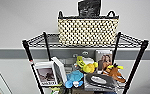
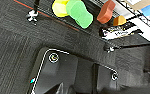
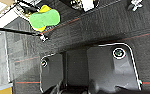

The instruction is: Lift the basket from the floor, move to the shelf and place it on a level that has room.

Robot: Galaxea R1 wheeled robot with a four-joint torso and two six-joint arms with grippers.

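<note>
A tall black wire shelf point(image 1: 137, 62) stands against a pale grey wall point(image 1: 18, 17). On its uppermost level point(image 1: 36, 40) sits the cream-and-black checkered basket point(image 1: 88, 31), upright, with a dark crinkled item point(image 1: 89, 8) rising behind its rim. The tier below holds boxes, a blue plush toy point(image 1: 74, 78) and a yellow plush toy point(image 1: 88, 67). Both wrist cameras look down on dark carpet floor point(image 2: 11, 47), a caster wheel point(image 2: 32, 17) and green foam shapes point(image 3: 44, 19). Whether either gripper is spread or closed cannot be told.

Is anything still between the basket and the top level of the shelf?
No. The basket already sits on the top level of the shelf, with nothing visible under it. The toys and boxes are on the tier below.
</note>
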